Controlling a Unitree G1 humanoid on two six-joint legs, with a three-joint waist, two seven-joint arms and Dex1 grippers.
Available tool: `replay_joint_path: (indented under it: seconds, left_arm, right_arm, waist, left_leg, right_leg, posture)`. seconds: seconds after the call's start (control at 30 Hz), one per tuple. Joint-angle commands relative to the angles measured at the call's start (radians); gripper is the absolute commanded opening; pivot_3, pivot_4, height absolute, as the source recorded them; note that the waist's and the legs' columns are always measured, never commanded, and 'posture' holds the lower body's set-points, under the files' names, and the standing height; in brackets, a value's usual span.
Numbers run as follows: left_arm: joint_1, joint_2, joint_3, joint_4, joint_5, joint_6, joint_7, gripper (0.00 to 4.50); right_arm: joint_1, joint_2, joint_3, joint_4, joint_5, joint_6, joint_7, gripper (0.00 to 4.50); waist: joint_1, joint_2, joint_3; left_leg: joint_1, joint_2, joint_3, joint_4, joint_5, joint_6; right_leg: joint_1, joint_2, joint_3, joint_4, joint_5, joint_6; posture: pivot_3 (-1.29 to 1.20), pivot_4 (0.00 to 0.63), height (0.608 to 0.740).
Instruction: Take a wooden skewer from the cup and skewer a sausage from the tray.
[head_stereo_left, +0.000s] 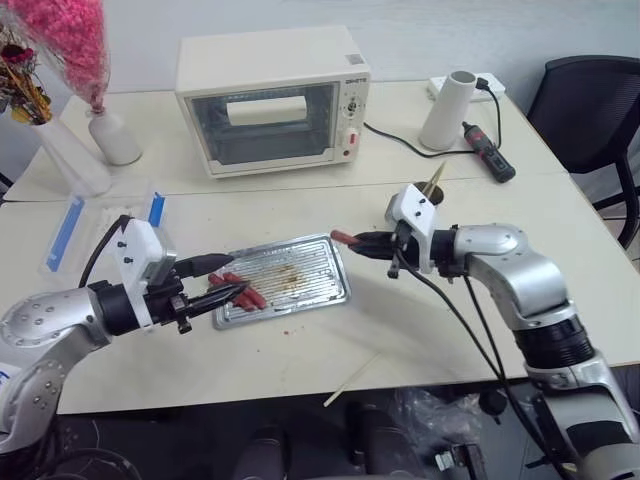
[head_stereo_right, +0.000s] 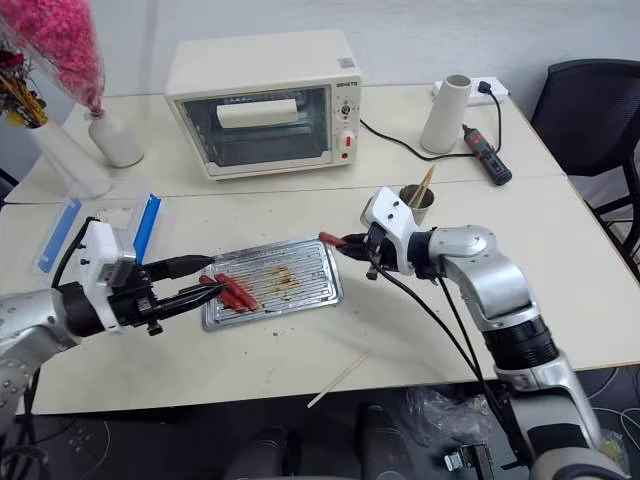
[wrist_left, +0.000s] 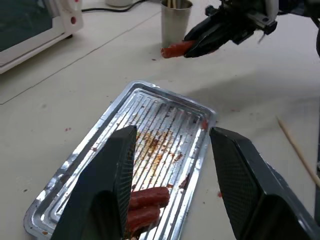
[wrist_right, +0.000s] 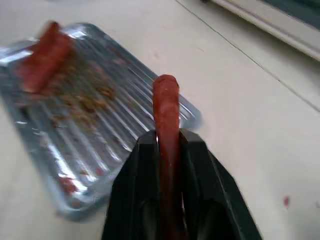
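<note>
The silver tray (head_stereo_left: 312, 262) lies mid-table with brown grease marks. Two reddish sausages (head_stereo_left: 246, 293) rest at its left end. My left gripper (head_stereo_left: 236, 277) hovers open just over them, nothing between its fingers (wrist_left: 112, 175). Above the table just past the tray's far right corner, my right gripper (head_stereo_left: 364, 241) is shut on a third sausage (wrist_right: 166, 107), whose end sticks out beyond the fingertips. The grey-beige cup (head_stereo_right: 418, 206) stands behind the right hand with wooden skewers (head_stereo_right: 426, 184) in it. One skewer (head_stereo_left: 352, 378) lies loose near the table's front edge.
A white toaster oven (head_stereo_left: 272, 100) stands at the back. A white cylinder (head_stereo_left: 447, 110) and a black tool (head_stereo_left: 488, 150) are at the back right. At left sit a clear box with blue clips (head_stereo_left: 100, 225) and flower vases (head_stereo_left: 112, 138). A black chair (head_stereo_left: 590, 110) is far right.
</note>
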Motion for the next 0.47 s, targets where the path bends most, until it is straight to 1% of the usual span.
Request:
replay_joint_path:
  seconds: [0.03,0.17,0.27,0.37,0.47]
  left_arm:
    - [-0.003,-0.031,-0.001,-0.058,0.003,-0.014,0.054,2.41]
    - [0.018,-0.047,0.004,-0.071,0.002,-0.010,0.070,2.41]
    - [0.043,-0.043,0.044,-0.062,-0.014,-0.010,0.064,2.41]
    - [0.085,-0.017,0.126,-0.048,-0.050,-0.003,0.024,2.41]
    - [0.118,0.005,0.173,-0.035,-0.053,-0.013,-0.012,2.41]
  right_arm:
    - [0.009,0.017,-0.001,0.057,-0.067,-0.084,-0.061,1.94]
    - [0.002,0.018,-0.022,0.104,-0.073,-0.091,-0.052,3.12]
    - [-0.016,-0.030,-0.048,0.100,-0.051,-0.093,0.014,3.12]
    - [-0.039,-0.153,-0.108,0.072,0.025,-0.091,0.181,3.12]
    - [-0.030,-0.262,-0.139,0.054,0.081,-0.093,0.330,3.12]
  waist:
    - [0.001,0.000,0.000]
    - [0.000,0.000,0.000]
    - [-0.001,0.000,0.000]
    - [0.000,0.000,0.000]
    - [0.001,0.000,0.000]
  left_leg:
    - [0.000,0.000,0.000,0.000,0.000,0.000]
    - [-0.001,0.000,0.000,0.002,0.000,0.001]
    - [-0.001,0.000,0.000,0.002,-0.001,0.001]
    - [-0.001,0.000,0.000,0.002,-0.001,0.002]
    - [-0.001,0.000,0.001,0.003,-0.001,0.003]
  right_leg:
    - [0.000,0.000,0.000,0.000,0.000,0.000]
    - [0.000,0.000,0.000,0.000,0.000,0.001]
    - [0.000,0.000,0.000,0.000,0.000,0.001]
    - [0.000,0.001,0.000,-0.001,0.000,0.001]
    - [0.001,0.001,0.000,-0.003,0.000,0.001]
  posture:
    - [0.00,0.150,0.740]
    - [0.00,0.150,0.740]
    - [0.00,0.150,0.740]
    - [0.00,0.150,0.740]
    - [0.00,0.150,0.740]
